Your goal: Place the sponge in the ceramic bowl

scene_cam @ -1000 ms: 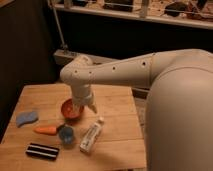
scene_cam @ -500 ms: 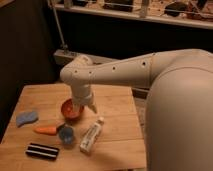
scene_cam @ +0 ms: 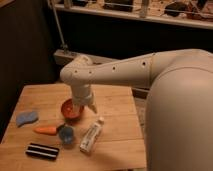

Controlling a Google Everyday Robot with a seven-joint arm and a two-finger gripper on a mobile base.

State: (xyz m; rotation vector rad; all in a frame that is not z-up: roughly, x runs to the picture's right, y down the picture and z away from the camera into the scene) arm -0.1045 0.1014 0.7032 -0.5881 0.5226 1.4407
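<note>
Scanning from the counter's (scene_cam: 115, 107) left edge: the sponge (scene_cam: 26, 118) lies flat on the wood, close to that edge, alone and well apart from the ceramic bowl (scene_cam: 68, 109).

- An orange carrot (scene_cam: 46, 130) lies in front of and to the right of it, its right end just beside a small blue cup (scene_cam: 66, 134).
- A black striped block (scene_cam: 42, 151) lies near the front edge, below the carrot.
- The bowl sits just behind the cup, about mid-counter.
- The pincer (scene_cam: 84, 107) hangs from the white arm (scene_cam: 115, 72), pointing down over the bowl's right half. Its jaws are apart and I see nothing between them. I cannot tell whether a tip touches the rim.
- A white tube (scene_cam: 92, 136) lies slantwise right of the cup, below the pincer.

Bare wood runs behind the sponge along the back, and right of the tube out to the right edge. The robot's body (scene_cam: 182, 120) crowds that side.
</note>
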